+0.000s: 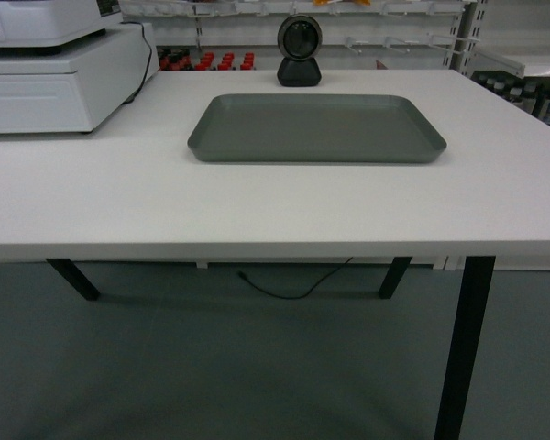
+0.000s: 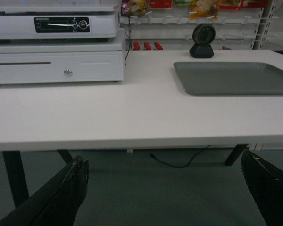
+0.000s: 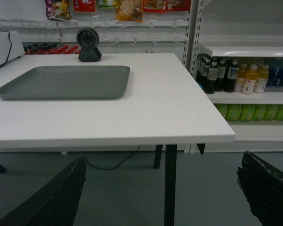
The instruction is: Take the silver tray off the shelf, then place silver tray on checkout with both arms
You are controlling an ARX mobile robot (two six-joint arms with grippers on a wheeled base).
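Head view: you see the silver tray lying flat on the white worktop, set toward the far middle, rim up and nothing in it. Just behind its far edge stands the black scanner with its round glassy face turned toward you; tray and scanner sit close but do not touch. At the far left of the worktop rests a white cash drawer with a register on top, well apart from the tray. No arm or tool appears in this view.

Left wrist view: your left tool hangs below and in front of the worktop edge. Its two black fingers stand wide apart at the lower corners of the picture, with only grey floor between them. They hold nothing and touch nothing. The tray lies up on the worktop to the right, well clear of the tool.

Right wrist view: your right tool is likewise spread wide, its fingers at either lower corner, holding nothing and clear of the worktop. The tray lies on the worktop to the upper left. A black table leg stands between the fingers, farther off. Bottle-stocked shelves fill the right side.
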